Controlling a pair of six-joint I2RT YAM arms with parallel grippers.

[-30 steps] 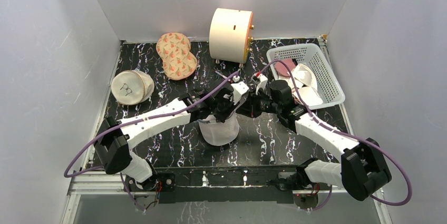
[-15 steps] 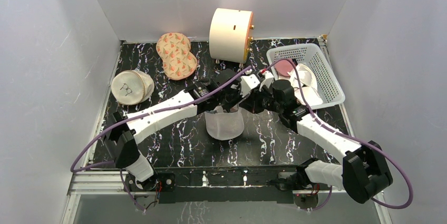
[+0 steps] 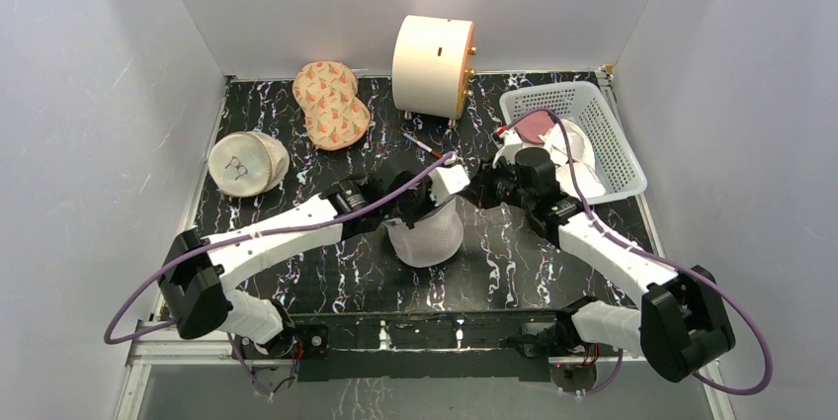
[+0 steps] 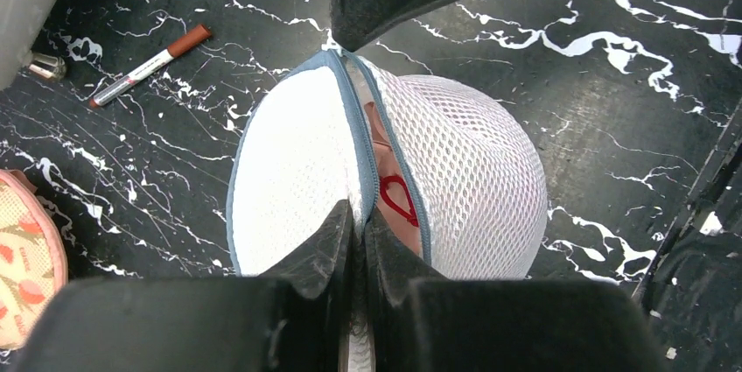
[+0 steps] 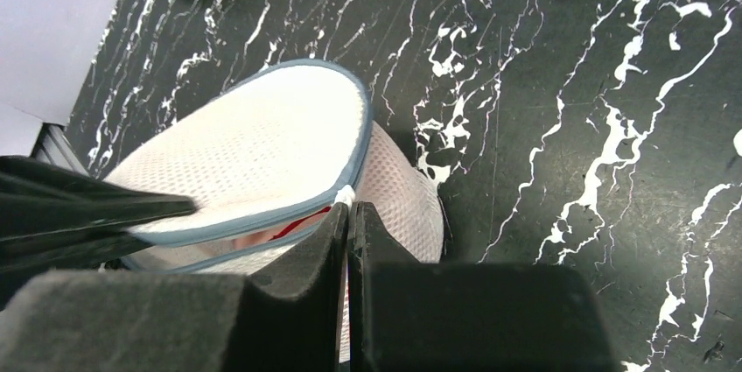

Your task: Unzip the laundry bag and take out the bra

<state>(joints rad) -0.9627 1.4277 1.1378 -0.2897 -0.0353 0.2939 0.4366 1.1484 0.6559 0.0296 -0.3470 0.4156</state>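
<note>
The black, white-veined marble counter (image 3: 514, 262) carries the round white-grey mesh laundry bag (image 3: 427, 235) near its centre. In the left wrist view, the left gripper (image 4: 359, 214) is pinched closed on the laundry bag's blue-edged rim at 6 o'clock, and the right gripper (image 5: 347, 210) is clamped tight on that rim at 12 o'clock. Between them the zip gapes, showing the shiny rose-pink satin bra (image 4: 404, 225) inside

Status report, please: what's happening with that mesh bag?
Left hand, right hand shut on laundry bag. Partly unzipped, bra showing inside. Nothing blocking.
</note>
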